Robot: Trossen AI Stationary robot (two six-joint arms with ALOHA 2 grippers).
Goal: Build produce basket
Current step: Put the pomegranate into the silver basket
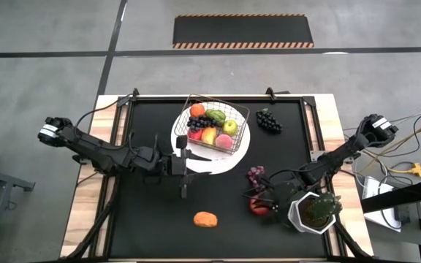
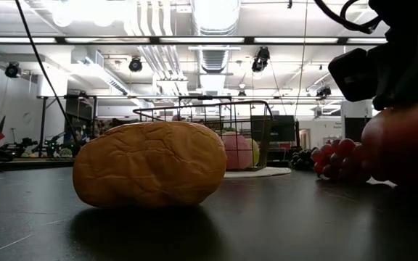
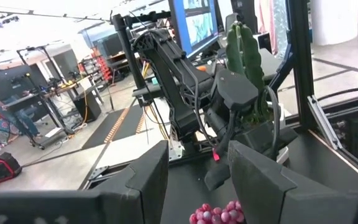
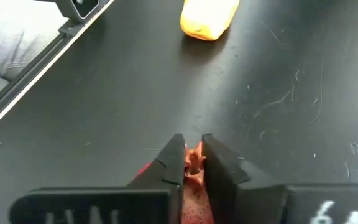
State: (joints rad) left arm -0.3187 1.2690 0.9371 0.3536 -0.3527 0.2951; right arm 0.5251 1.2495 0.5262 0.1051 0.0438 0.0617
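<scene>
The wire basket (image 1: 212,126) stands on a round white plate (image 1: 232,157) at the table's far middle, with several toy fruits inside; it also shows in the low view (image 2: 209,119). My right gripper (image 1: 262,199) is low at the near right, shut on a red fruit (image 1: 258,207). Purple grapes (image 1: 256,174) lie on the table just beyond it. An orange fruit (image 1: 206,219) lies near the front edge and fills the low view (image 2: 151,174). Dark grapes (image 1: 269,120) lie to the right of the basket. My left gripper (image 1: 185,173) is open and empty beside the plate. My right gripper pinches a narrow orange-red part at the red fruit's top (image 4: 195,159) between its two fingertips. The rest of the fruit (image 4: 191,202) shows under the fingers. In the low view the fruit (image 2: 405,145) sits down at the tabletop.
A white hexagonal pot with a green plant (image 1: 314,212) stands at the near right, close behind my right gripper. The black mat (image 1: 152,226) is bare at the near left. A wooden border (image 1: 86,212) runs round the mat.
</scene>
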